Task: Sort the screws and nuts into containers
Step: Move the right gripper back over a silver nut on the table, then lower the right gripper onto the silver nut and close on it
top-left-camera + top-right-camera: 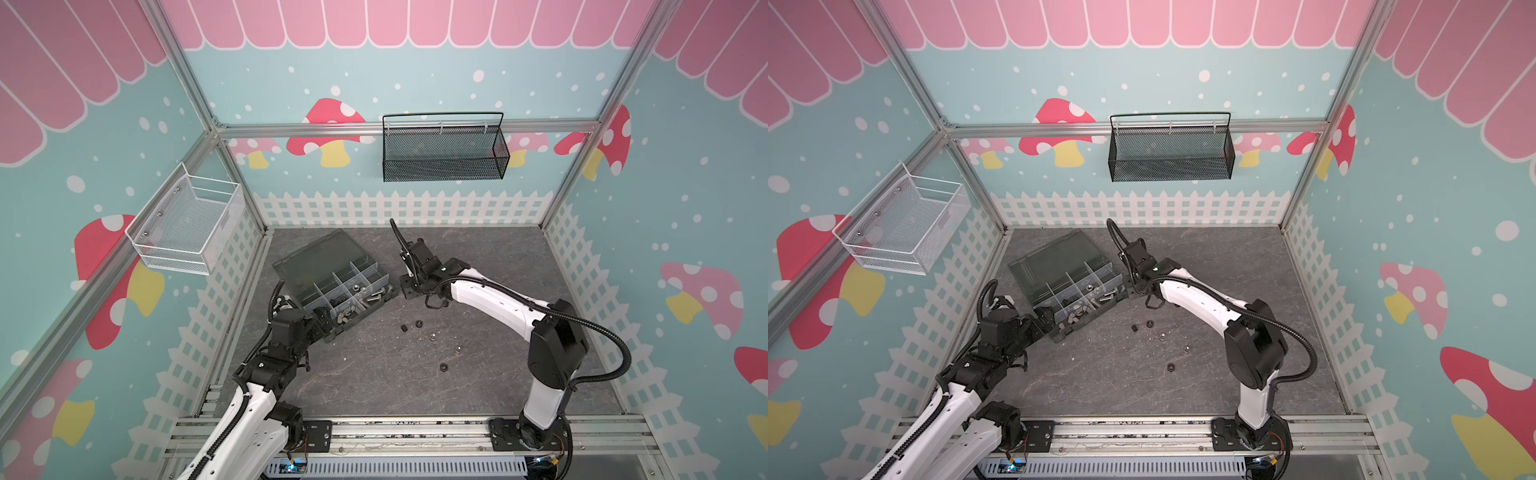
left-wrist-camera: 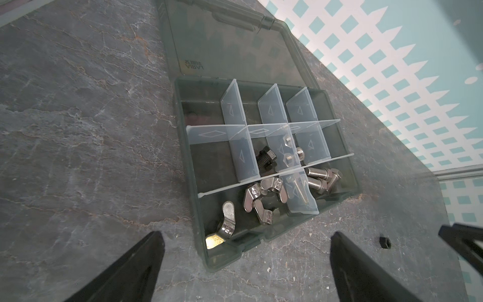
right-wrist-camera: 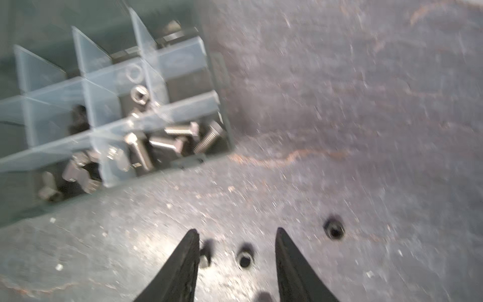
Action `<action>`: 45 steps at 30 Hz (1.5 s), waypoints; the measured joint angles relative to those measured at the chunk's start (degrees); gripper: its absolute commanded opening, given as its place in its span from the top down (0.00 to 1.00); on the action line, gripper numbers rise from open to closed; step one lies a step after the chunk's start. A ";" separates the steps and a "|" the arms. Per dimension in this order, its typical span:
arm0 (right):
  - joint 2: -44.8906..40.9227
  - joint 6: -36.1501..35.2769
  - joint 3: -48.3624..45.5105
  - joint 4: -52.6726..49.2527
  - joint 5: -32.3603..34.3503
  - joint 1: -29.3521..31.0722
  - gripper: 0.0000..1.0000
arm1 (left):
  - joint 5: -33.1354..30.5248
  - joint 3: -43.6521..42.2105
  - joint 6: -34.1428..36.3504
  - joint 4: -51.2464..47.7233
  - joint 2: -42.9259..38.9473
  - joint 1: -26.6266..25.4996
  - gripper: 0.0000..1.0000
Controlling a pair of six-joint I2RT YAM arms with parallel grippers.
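Note:
The dark grey organizer box lies open left of centre, and its containers are split by clear dividers. Silver screws, wing nuts, a black screw and silver nuts lie in separate compartments. Several loose nuts dot the table in both top views. My left gripper is open at the box's near corner. My right gripper is open above the table by the box's right corner. A nut lies below its gap.
A white wire basket hangs on the left wall and a black mesh basket on the back wall. The box's open lid lies flat behind it. Another black nut rests on the table nearby.

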 measured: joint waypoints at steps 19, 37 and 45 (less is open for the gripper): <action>-19.08 6.05 -30.97 -3.23 -4.39 -7.26 0.51 | -1.79 0.00 -6.47 0.24 2.14 0.02 0.00; -18.12 6.23 -36.48 -2.99 -11.52 -7.26 0.57 | 1.57 -0.02 -7.91 3.30 6.14 0.02 0.00; -16.33 5.51 -36.68 -1.49 -11.47 -7.54 0.58 | 1.62 -0.57 -8.31 3.48 3.63 0.02 0.00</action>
